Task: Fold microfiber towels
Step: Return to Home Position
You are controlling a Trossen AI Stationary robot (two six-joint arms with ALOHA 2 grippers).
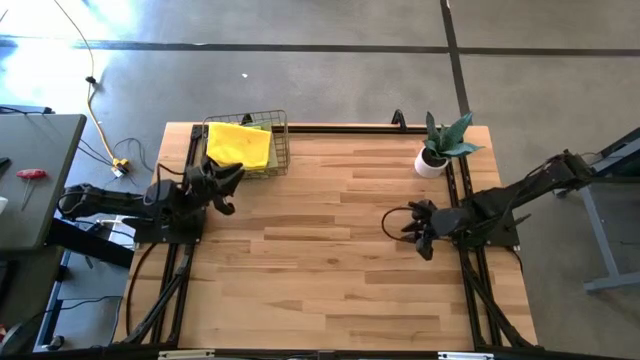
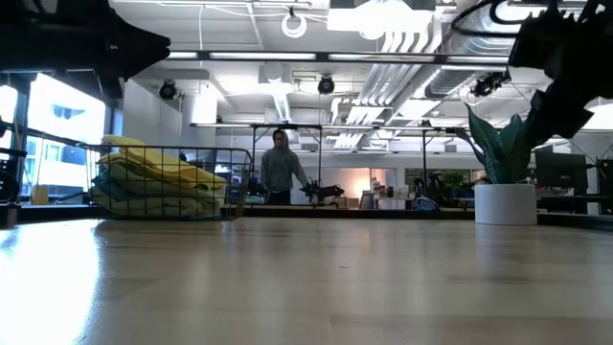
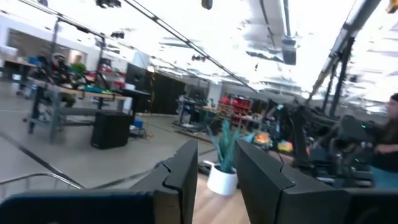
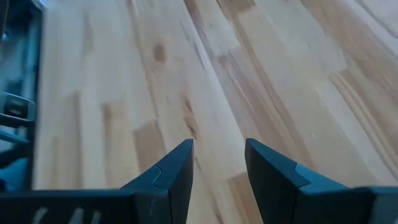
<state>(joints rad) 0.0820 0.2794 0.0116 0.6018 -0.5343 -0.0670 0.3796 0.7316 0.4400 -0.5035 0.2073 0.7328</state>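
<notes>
1. High view: a yellow towel (image 1: 240, 146) is seen on top inside the wire basket (image 1: 281, 150), at a table (image 1: 330, 290) corner on the left arm's side. The left gripper (image 1: 232, 188) is held just beside the basket. The right gripper (image 1: 408, 228) is over the right half, near the potted plant (image 1: 440, 148).
2. Low view: stacked towels (image 2: 158, 182) are piled in the basket.
3. Left wrist view: fingers (image 3: 180, 180) are narrowly parted, nothing gripped.
4. Right wrist view: the same narrow gap is seen, empty, over bare wood.
</notes>
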